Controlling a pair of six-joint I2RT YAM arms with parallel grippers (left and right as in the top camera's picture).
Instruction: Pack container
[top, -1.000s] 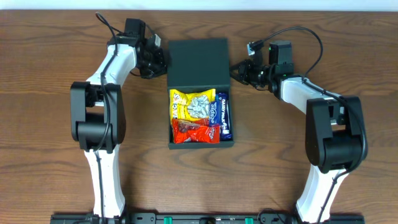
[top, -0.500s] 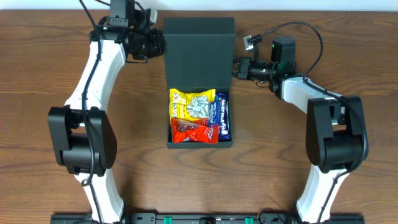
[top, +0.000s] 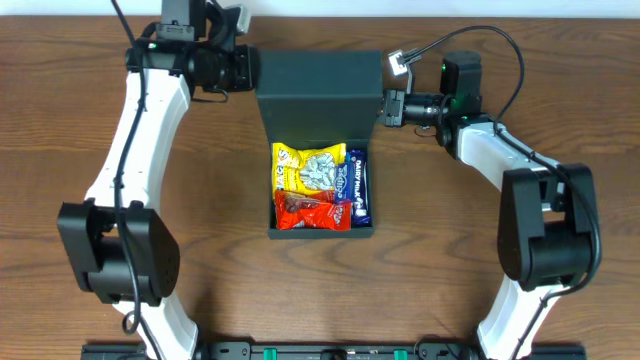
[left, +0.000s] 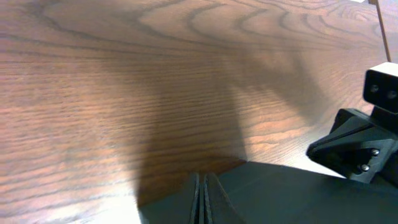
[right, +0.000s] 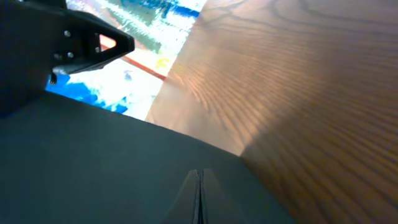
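Observation:
The dark teal-black container sits mid-table with its hinged lid raised and tilted. Inside lie a yellow packet, a red packet and a blue packet. My left gripper is shut on the lid's left edge, and my right gripper is shut on its right edge. In the left wrist view the jaws pinch the dark lid. In the right wrist view the jaws pinch the lid, with the table beyond.
The brown wooden table surrounds the container. The right arm's cable loops over the table's far right. The opposite gripper shows in each wrist view, the right one and the left one.
Both grippers have lifted the lid from lying flat behind the box to a raised, tilted position. The left arm has swung outward and toward the table's far edge.

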